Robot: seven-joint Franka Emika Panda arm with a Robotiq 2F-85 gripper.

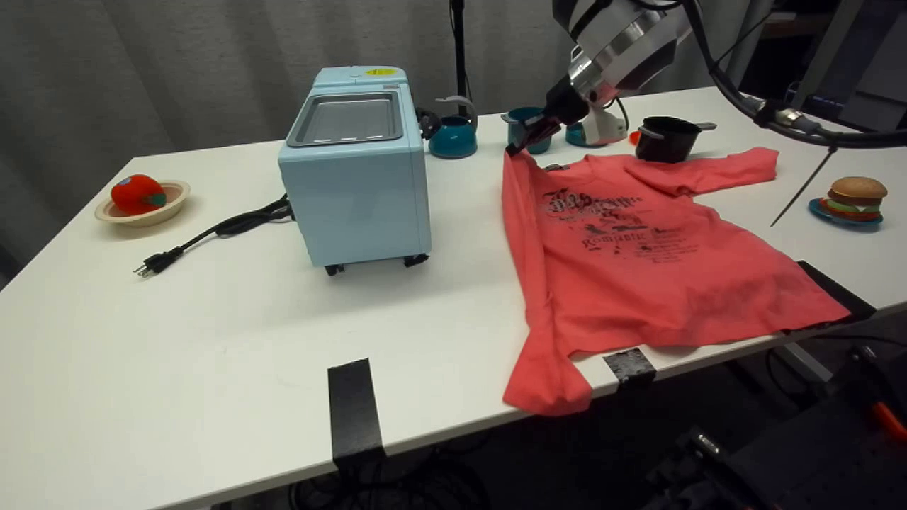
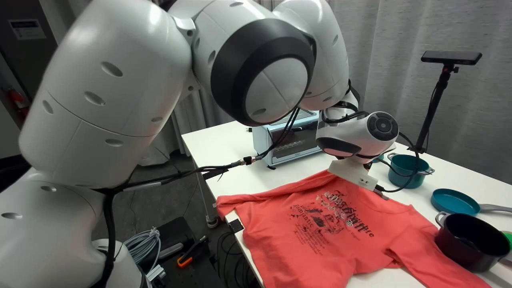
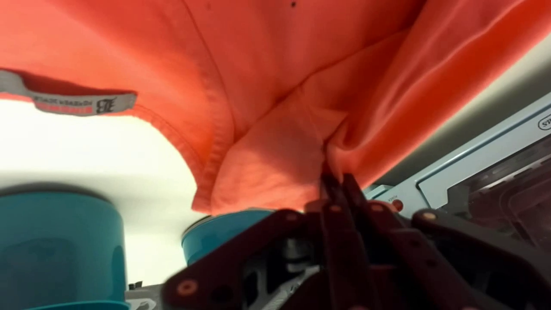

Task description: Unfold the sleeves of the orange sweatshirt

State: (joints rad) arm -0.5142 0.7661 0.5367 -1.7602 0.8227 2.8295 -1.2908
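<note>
White table (image 1: 212,354) under sweatshirt (image 1: 652,265); shadowed floor (image 2: 172,200) perhaps gray.

Gripper (image 3: 340,181): tips dark and blurred in the wrist view; mostly hidden behind the arm (image 2: 132,84) in an exterior view. Arm: cut off in both exterior views. Sweatshirt (image 2: 296,252): cut off in an exterior view, as is the right sleeve (image 2: 432,262); finer chest print (image 1: 655,248) too small to read. Label (image 3: 82,103): small lettering illegible. Oven (image 2: 296,146), far side: partly hidden by the arm in an exterior view. Teal pot (image 3: 60,249): cut off in the wrist view. Pan (image 2: 455,202), right: handle cut off. Green item (image 2: 508,238), right: cut off, unidentified. Orange item (image 1: 633,138): partly behind the black pot (image 1: 666,138), unidentified. Sign (image 2: 27,29), far left: wording illegible
</note>
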